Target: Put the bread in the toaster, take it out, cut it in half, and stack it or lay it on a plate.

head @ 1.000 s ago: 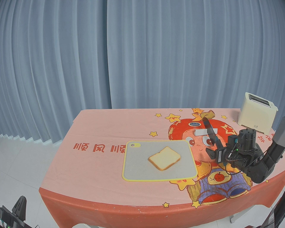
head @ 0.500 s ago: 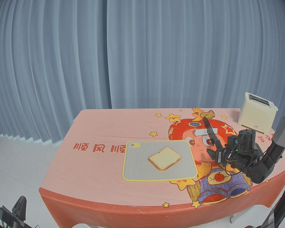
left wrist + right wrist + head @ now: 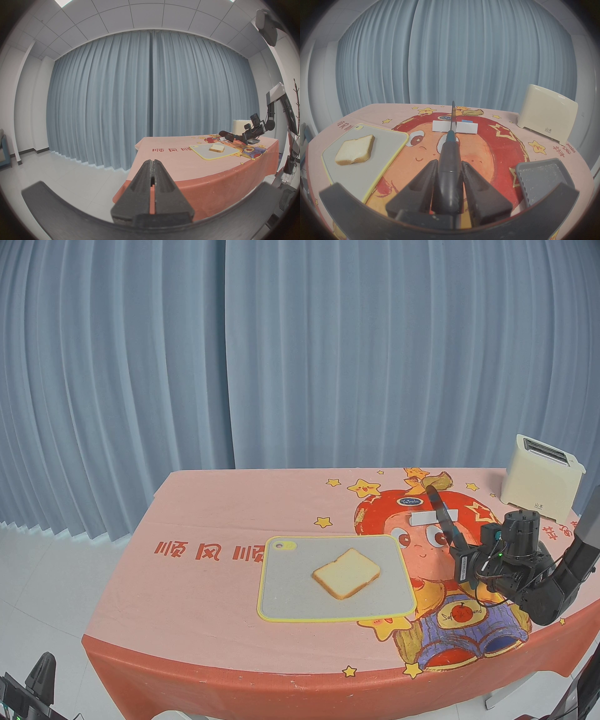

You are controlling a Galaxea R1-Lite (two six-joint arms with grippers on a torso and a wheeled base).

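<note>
1. Head view: the bread (image 3: 345,573) lies flat and uncut on the cutting board (image 3: 287,596), mid-table (image 3: 212,515). The right gripper (image 3: 464,560) is clamped on the knife (image 3: 445,518), near the board's right edge. The toaster (image 3: 540,480) stands at the far right corner.
2. Left wrist view: the left gripper (image 3: 152,179) is pressed together on nothing, low and well apart from the table.
3. Right wrist view: the knife's handle sits between the right gripper's fingers (image 3: 479,184), blade on edge.

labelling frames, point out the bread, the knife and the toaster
bread (image 3: 346,573), head view, middle of its top face
knife (image 3: 449,157), right wrist view, on its dark handle
toaster (image 3: 539,485), head view, middle of its front wall
</note>
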